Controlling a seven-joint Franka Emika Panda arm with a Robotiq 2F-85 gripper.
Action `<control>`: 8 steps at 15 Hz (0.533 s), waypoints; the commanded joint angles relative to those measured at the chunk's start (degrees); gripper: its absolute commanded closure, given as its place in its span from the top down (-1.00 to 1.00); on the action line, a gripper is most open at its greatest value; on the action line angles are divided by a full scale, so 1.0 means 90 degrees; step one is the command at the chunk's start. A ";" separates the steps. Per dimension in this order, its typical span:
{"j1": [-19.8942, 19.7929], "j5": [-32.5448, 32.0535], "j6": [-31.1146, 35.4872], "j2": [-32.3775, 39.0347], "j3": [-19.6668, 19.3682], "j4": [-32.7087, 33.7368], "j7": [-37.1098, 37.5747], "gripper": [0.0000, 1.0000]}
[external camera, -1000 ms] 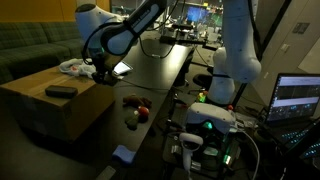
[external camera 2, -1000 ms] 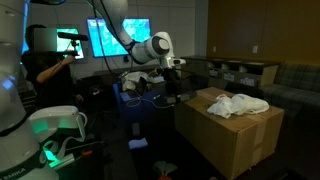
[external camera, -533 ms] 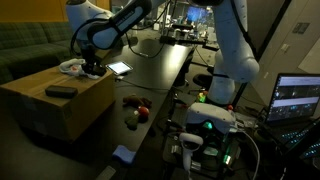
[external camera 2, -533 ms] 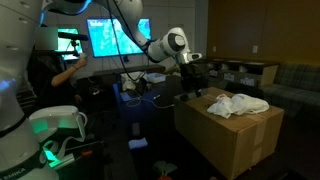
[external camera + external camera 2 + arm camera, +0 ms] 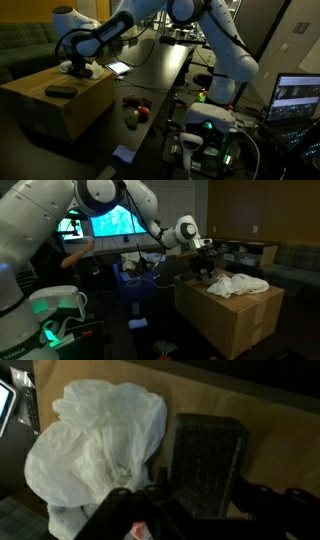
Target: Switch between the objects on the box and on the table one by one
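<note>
My gripper point(image 5: 195, 498) is shut on a dark speckled block point(image 5: 210, 450) that stands between its fingers. It hangs over the tan cardboard box point(image 5: 45, 110) point(image 5: 235, 315), right beside the white plastic bag point(image 5: 95, 445) point(image 5: 68, 67) point(image 5: 240, 283) on the box top. In both exterior views the gripper point(image 5: 78, 68) point(image 5: 205, 270) is at the box's far edge. A flat black bar point(image 5: 60, 91) lies on the box nearer the front. On the black table point(image 5: 160, 85) sit a red roundish piece point(image 5: 143, 112) and dark pieces point(image 5: 130, 101).
A tablet with a bright screen point(image 5: 118, 68) lies on the table just past the box. A green sofa point(image 5: 30, 45) stands behind the box. The robot base with green lights point(image 5: 210, 125) and a laptop point(image 5: 297, 98) are beside the table.
The arm has moved sideways over the box top, ending next to the white plastic bag. The jaws have kept the same width.
</note>
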 commanded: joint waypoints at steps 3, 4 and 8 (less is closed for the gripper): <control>-0.0087 0.0352 -0.0174 0.1121 0.0162 0.1666 -0.0900 -0.33; -0.0093 0.0405 -0.0210 0.1230 0.0167 0.1826 -0.1000 -0.33; -0.0080 0.0563 -0.0343 0.1594 0.0123 0.2369 -0.1170 0.15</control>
